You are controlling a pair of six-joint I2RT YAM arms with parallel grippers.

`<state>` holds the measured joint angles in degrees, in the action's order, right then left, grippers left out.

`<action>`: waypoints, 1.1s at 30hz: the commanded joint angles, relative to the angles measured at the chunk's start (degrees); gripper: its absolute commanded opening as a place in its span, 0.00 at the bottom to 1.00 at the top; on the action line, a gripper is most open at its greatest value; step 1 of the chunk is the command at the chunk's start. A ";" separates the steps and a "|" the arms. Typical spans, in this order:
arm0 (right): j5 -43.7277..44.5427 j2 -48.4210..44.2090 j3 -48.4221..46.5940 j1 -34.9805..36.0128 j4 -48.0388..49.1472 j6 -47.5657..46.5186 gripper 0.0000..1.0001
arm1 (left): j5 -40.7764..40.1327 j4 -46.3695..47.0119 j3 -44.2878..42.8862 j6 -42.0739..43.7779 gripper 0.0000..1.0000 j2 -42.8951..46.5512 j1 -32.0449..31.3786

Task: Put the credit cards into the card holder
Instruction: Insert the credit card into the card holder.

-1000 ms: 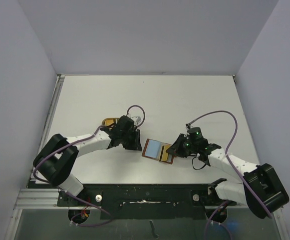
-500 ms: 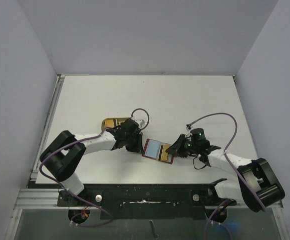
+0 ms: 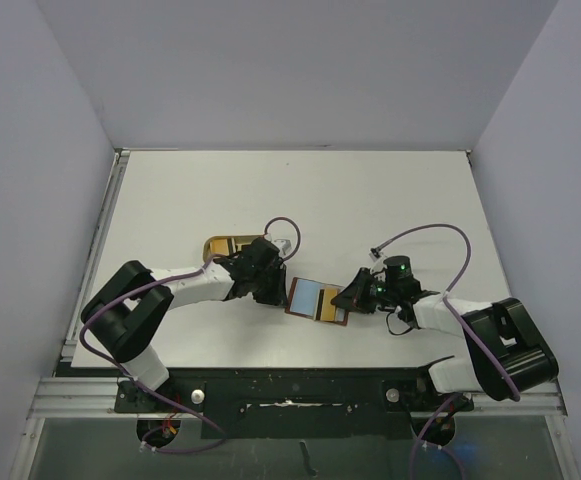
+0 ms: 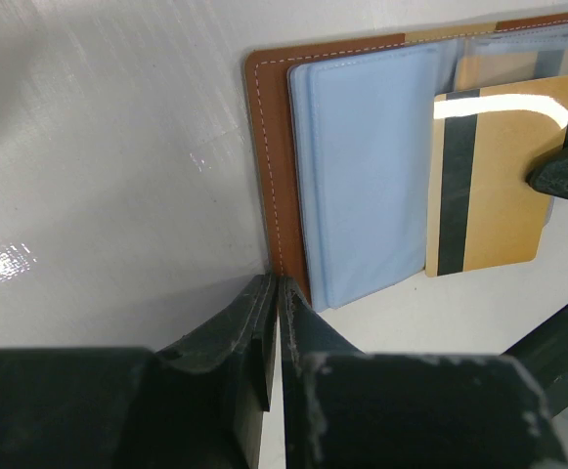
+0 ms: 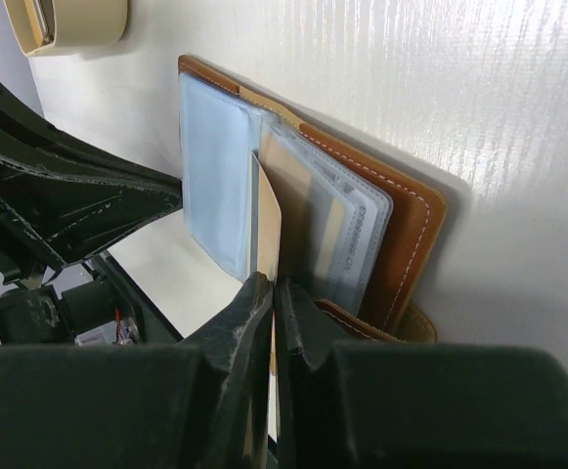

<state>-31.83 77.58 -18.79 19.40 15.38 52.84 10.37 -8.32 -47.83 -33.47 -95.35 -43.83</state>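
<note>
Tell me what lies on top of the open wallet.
A pale-blue sleeve covers about half of the wallet. A tan card with a dark stripe lies partly over it, pinched in the right gripper's shut jaws. Anything under the sleeve or card is covered.

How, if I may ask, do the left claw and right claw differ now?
The right claw pinches the tan striped card; the left claw holds no card. The left claw's tips sit at the card holder's brown stitched edge; the right claw is at the opposite side. Both are shut.
</note>
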 commanded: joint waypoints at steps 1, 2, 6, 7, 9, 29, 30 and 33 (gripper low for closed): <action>0.34 0.69 -1.87 -0.45 -1.94 -5.42 0.03 | -1.36 0.32 0.60 0.11 0.06 -1.10 -0.55; 0.48 0.75 -2.16 -0.66 -2.57 -5.88 0.03 | -1.40 0.32 0.64 -0.01 0.06 -1.03 -0.55; -0.57 1.26 -2.45 -1.78 -2.52 -6.44 0.03 | -1.11 0.80 0.94 -0.52 0.06 -0.76 -0.62; -0.64 1.47 -2.59 -1.89 -2.68 -6.62 0.03 | -1.14 0.83 0.98 -0.54 0.06 -0.72 -0.64; -0.83 2.51 -2.81 -2.25 -2.81 -6.78 0.03 | -1.14 0.91 1.11 -0.70 0.06 -0.63 -0.64; -1.30 6.74 -7.10 -2.37 -2.31 -8.33 0.03 | -1.19 2.36 1.44 -2.08 0.05 -1.05 -1.95; -0.97 6.75 -7.14 -2.35 -2.05 -8.44 0.03 | -1.29 2.39 1.55 -2.16 0.05 -0.99 -1.96; -0.60 7.09 -7.27 -2.35 -1.36 -9.07 0.02 | -1.23 2.92 2.15 -2.68 0.05 -1.13 -2.02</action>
<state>-34.79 84.03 -24.49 17.21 13.15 46.04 10.20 -5.65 -46.92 -35.73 -95.46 -44.97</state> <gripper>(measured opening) 0.036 0.054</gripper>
